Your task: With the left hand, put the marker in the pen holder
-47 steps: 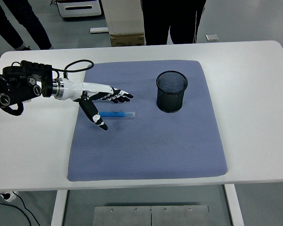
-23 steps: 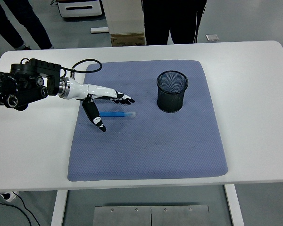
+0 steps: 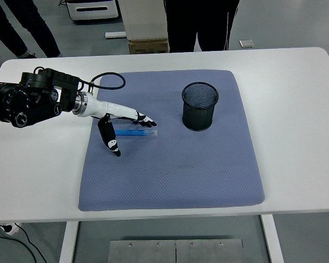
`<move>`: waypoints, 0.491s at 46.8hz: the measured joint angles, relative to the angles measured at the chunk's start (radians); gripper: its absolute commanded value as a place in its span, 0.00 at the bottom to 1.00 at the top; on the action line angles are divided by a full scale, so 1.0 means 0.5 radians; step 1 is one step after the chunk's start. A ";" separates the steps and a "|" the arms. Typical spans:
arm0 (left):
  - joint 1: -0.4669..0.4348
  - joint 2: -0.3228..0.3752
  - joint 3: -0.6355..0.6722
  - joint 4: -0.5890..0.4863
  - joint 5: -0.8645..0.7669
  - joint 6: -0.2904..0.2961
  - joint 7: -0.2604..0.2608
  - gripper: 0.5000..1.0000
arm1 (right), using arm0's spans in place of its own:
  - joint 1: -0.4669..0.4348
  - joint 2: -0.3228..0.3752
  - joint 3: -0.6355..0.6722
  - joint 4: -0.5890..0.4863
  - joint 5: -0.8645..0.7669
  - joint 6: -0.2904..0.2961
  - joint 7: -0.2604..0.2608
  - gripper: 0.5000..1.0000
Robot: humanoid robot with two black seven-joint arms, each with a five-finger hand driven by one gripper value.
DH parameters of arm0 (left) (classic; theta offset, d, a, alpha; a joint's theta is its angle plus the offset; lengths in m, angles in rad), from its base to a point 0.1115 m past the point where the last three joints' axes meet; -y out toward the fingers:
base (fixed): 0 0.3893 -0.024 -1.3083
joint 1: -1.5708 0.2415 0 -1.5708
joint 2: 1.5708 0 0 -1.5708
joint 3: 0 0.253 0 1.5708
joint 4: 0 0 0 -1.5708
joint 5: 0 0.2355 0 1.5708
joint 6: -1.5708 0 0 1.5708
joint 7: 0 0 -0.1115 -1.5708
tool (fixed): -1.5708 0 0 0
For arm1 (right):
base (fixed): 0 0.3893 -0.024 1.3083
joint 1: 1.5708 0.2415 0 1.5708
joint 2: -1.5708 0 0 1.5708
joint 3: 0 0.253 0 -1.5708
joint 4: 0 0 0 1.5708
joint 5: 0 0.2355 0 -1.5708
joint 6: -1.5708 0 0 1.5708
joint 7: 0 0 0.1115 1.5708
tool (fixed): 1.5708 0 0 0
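Under the spread fingers of the left hand (image 3: 120, 119) lay the blue marker (image 3: 136, 132), ungrasped, hand open, pen holder (image 3: 199, 106) well beyond fingertips.

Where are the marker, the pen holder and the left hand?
marker (image 3: 136, 132), head view, middle of its blue barrel.
pen holder (image 3: 199, 111), head view, its black mesh wall.
left hand (image 3: 120, 116), head view, back of the hand.
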 measured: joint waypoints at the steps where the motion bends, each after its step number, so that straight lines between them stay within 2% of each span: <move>1: 0.001 -0.002 0.000 0.000 0.000 0.006 0.005 1.00 | 0.000 0.000 0.000 0.000 0.000 0.000 0.000 1.00; 23: -0.008 -0.032 -0.003 -0.001 -0.008 0.019 0.033 1.00 | 0.000 0.000 0.000 0.000 0.000 0.000 0.000 1.00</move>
